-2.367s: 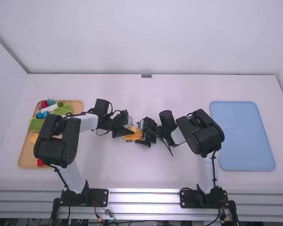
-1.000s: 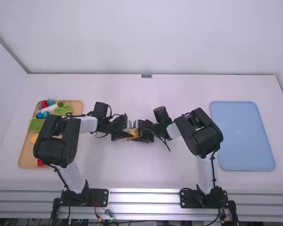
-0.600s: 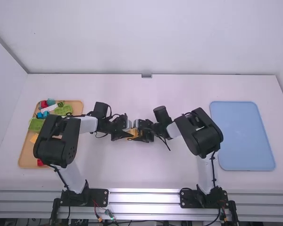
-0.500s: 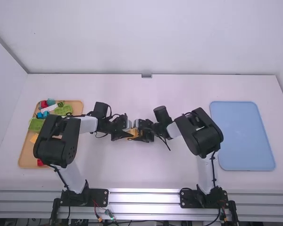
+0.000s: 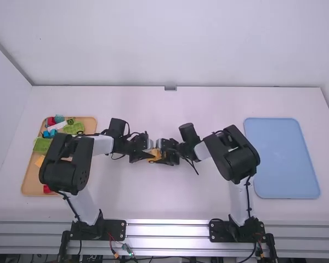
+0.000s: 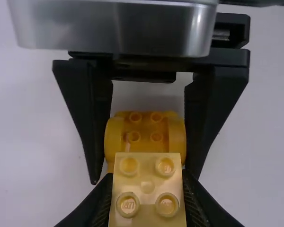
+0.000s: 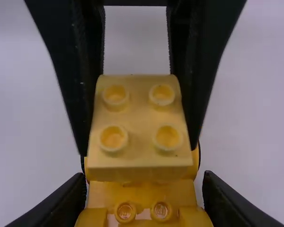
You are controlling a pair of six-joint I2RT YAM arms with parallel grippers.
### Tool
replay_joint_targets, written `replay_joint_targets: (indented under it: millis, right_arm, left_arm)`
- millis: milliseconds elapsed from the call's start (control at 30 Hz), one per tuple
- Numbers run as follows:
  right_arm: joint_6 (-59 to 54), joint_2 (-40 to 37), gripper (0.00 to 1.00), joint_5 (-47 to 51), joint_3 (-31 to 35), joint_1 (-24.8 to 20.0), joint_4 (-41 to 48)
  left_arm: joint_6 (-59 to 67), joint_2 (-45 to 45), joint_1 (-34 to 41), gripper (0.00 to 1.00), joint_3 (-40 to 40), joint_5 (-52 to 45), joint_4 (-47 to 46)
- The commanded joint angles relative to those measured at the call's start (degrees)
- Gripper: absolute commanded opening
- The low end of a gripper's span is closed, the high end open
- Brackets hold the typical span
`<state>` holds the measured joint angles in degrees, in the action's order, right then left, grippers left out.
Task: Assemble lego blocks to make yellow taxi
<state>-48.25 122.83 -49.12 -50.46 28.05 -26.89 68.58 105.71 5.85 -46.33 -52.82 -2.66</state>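
Holding by black left gripper [image 5: 148, 155]: pale-yellow, square, studded plastic block [image 6: 147, 187] is pinched.
Holding by black right gripper [image 5: 158, 156]: orange-yellow, rounded, studded plastic piece [image 7: 142, 195] is gripped.

Tapered black fingers [image 6: 77, 111]; just behind them a rounded silvery housing [image 6: 118, 26], then white links [image 5: 102, 144], bulky black joints [image 5: 66, 164], looping black cables [image 5: 194, 169]; farthest back, black base plates [image 5: 116, 229].

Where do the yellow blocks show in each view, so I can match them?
High view: yellow blocks just left of centre, between both arms.
Left wrist view: yellow blocks lower middle.
Right wrist view: yellow blocks middle, down to the bottom edge.
Shared landmark: the left arm's black fingers, beside them.
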Motion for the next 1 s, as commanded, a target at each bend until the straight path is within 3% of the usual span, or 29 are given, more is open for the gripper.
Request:
replay_joint_targets:
  millis: [0, 467, 533, 633, 733, 967]
  right_arm:
    - [0.20, 1.38, 0.47, 3.98, 1.03, -0.37, 1.70]
    - [0.22, 1.38, 0.47, 3.98, 1.03, -0.31, 1.68]
    - [0.20, 1.38, 0.47, 3.98, 1.03, -0.13, 1.68]
    - [0.22, 1.38, 0.47, 3.98, 1.03, -0.37, 1.70]
    - [0.22, 1.38, 0.48, 3.98, 1.03, -0.07, 1.70]
    - [0.20, 1.38, 0.48, 3.98, 1.03, 0.07, 1.68]
  left_arm:
    - [-0.22, 1.62, 0.17, 0.02, 0.70, -1.53, -0.11]
    - [-0.17, 3.06, -1.01, 0.02, 0.70, -1.70, 0.13]
    - [-0.20, 3.06, -0.94, 0.07, 0.70, -1.70, 0.22]
    - [-0.22, 3.06, -0.66, 0.28, 0.70, -1.57, 0.59]
    - [-0.22, 3.06, -0.59, 0.36, 0.70, -1.49, 0.98]
    - [-0.20, 3.06, -0.61, 0.37, 0.70, -1.51, 1.22]
